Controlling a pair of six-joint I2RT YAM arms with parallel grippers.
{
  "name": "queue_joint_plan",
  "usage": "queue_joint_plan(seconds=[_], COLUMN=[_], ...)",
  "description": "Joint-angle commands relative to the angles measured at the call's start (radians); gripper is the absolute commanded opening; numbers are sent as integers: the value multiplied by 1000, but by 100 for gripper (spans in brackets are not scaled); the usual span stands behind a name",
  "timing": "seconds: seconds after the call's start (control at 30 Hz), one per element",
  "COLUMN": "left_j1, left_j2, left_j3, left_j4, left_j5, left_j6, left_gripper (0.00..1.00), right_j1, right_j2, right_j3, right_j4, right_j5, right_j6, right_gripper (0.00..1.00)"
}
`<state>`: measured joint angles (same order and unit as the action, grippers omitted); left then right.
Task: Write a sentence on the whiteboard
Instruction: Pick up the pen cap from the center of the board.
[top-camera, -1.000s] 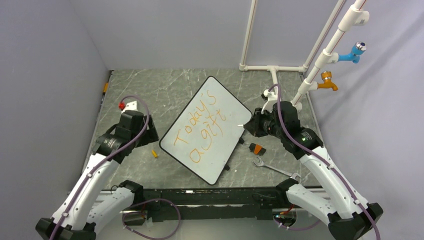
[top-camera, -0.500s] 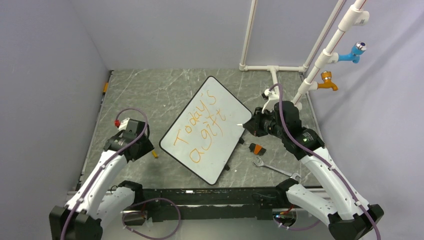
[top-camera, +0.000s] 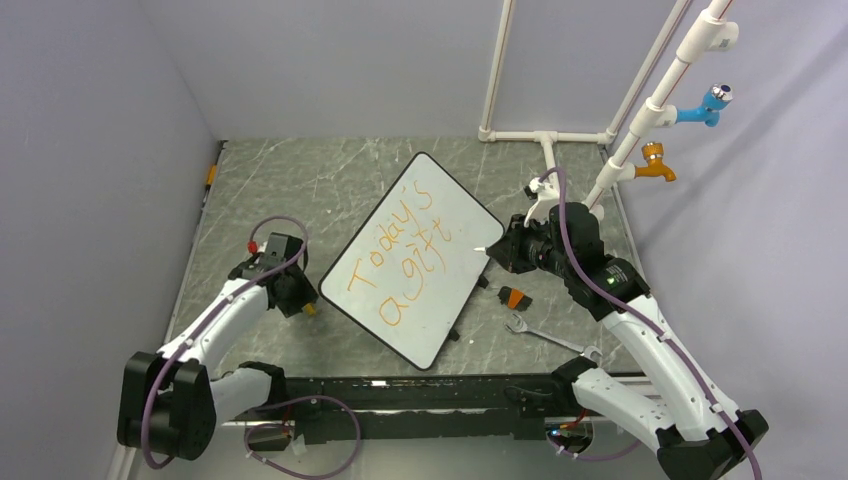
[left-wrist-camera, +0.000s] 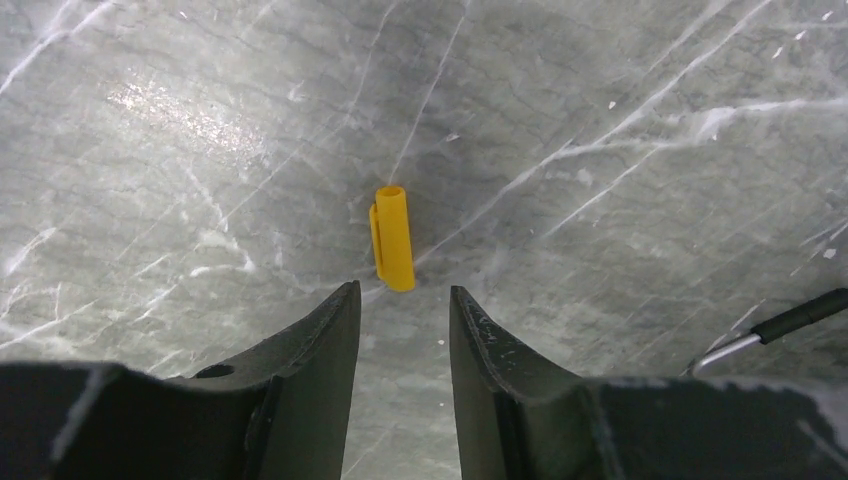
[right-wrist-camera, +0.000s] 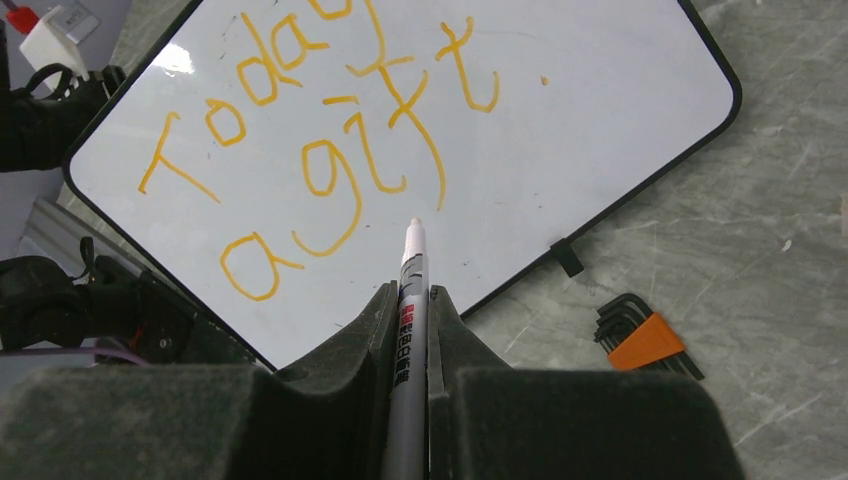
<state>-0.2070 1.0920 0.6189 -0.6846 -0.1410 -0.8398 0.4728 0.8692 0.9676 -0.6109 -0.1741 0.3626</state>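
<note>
Yellow cap (left-wrist-camera: 393, 238) | left end effector (left-wrist-camera: 403, 300) lowered, narrowing | marker (right-wrist-camera: 411, 290) unmoved

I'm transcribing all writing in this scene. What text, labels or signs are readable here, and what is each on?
"Today's": upper line of the orange sentence on the whiteboard.
"a gift.": lower line, same board.
Red band on the marker: white print, too small to read.

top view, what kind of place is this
Probably a robot lab test cell: two arms bolted to a walled-in marble-look table, a white pipe frame with two taps, and a whiteboard to write on.
</note>
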Motion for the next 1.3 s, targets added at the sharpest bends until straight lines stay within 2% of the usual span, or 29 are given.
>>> queue_joint_plan(seconds=[0.0, 0.23, 0.47, 0.63, 0.7, 0.77, 0.9, 1.0, 1.13, 1.27], left_j1=[8, 10, 14, 21, 22, 23, 23, 23, 23, 23], left_j2=[39, 91, 145, 177, 180, 174, 100, -33, -178, -251], left_j3=[-13, -37, -57, -63, -64, -57, -26, 7, 108, 227], left_j4=[55, 88, 135, 169, 177, 177, 135, 90, -29, -130], left_j5=[28, 29, 36, 36, 41, 47, 52, 64, 16, -40], left_j6=[-4, -19, -19, -11, -2, 15, 69, 136, 217, 323], left_gripper=[41, 38, 30, 14, 1, 0, 0, 0, 0, 0], right_j1=[3, 2, 3, 0, 3, 2, 1, 2, 2, 3], right_j2=[-7, 1, 8, 14, 16, 18, 23, 26, 31, 47], right_j3=[16, 14, 19, 22, 24, 26, 37, 54, 82, 97], right_j4=[44, 49, 49, 47, 46, 45, 49, 59, 78, 115], right_j5=[3, 9, 16, 18, 18, 19, 6, -21, -56, -116], right_j6=[-5, -7, -13, -17, -19, -18, -15, -12, 0, 15], right_gripper=[0, 0, 0, 0, 0, 0, 0, 0, 0, 0])
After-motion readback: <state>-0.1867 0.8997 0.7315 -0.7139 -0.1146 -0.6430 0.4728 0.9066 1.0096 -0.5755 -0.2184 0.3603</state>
